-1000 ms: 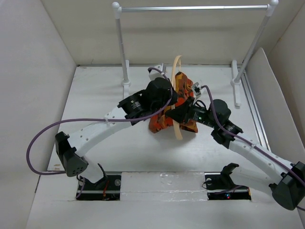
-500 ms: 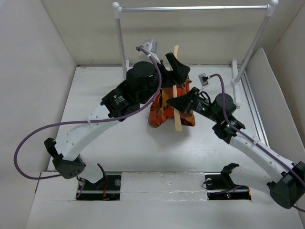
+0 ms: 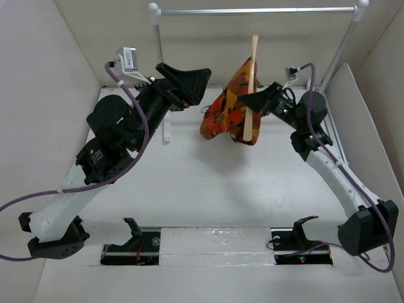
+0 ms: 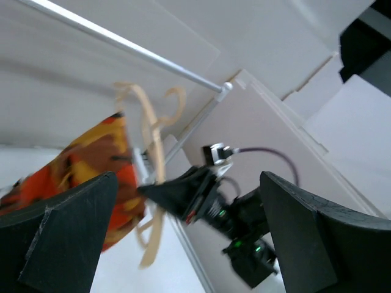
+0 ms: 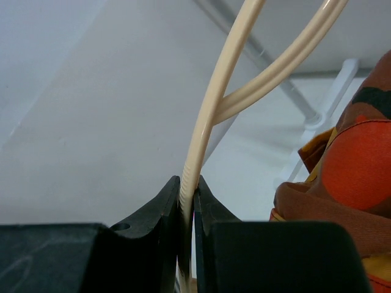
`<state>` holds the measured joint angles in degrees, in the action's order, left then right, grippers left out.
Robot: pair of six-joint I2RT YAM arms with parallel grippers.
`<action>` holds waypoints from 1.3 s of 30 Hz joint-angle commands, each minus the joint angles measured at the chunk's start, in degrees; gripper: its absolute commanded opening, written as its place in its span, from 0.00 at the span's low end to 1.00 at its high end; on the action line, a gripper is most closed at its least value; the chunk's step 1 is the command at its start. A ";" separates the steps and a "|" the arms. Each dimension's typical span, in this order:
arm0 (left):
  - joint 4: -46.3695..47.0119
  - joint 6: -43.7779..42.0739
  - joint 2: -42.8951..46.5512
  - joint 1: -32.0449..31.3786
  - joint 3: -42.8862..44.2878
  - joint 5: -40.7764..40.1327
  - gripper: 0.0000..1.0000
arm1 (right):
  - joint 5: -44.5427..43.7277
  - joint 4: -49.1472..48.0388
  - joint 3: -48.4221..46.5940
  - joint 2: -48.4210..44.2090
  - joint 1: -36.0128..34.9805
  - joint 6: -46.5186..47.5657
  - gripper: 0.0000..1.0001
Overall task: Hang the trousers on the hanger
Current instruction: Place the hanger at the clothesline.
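The trousers, in orange and brown camouflage print, hang draped over the pale tan hanger, lifted off the table below the rail. My right gripper is shut on the hanger's thin rod from the right. In the right wrist view the jaws pinch the hanger, and the trousers bulge at the right. My left gripper is raised to the left of the trousers, open, holding nothing and apart from them. The left wrist view shows its fingers wide apart, with the trousers and the hanger beyond.
The metal clothes rail on white posts spans the back, its left post just behind my left gripper. White walls close in the table on both sides. A slanted white panel stands at the right.
My left gripper has opened, let go of the trousers and swung up and to the left. My right gripper has lifted the hanger and trousers up and back toward the rail.
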<state>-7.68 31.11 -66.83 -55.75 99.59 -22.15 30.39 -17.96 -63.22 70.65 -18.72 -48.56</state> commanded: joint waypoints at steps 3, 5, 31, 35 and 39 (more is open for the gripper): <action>-2.68 -1.32 4.32 0.11 -10.26 -7.29 0.99 | 6.07 -15.88 -10.51 1.93 13.41 -0.30 0.00; -4.78 0.25 5.74 0.11 -14.05 -7.73 0.99 | 7.13 -18.33 -12.18 3.78 16.51 -2.33 0.00; -12.53 11.16 7.85 0.64 -37.80 -2.28 0.99 | 12.94 -32.23 -35.39 30.41 34.27 -17.09 0.00; -12.36 11.34 7.24 0.64 -37.37 -2.37 0.99 | 12.15 -31.88 -32.42 29.98 34.98 -16.57 0.00; -12.62 11.78 6.97 0.64 -37.36 -2.46 0.99 | 11.97 -32.49 -29.68 29.89 37.18 -16.57 0.00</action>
<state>-21.04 41.89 -59.88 -55.37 61.47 -24.38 44.14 -35.31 -92.16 103.31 16.45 -68.14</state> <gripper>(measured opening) 0.989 0.155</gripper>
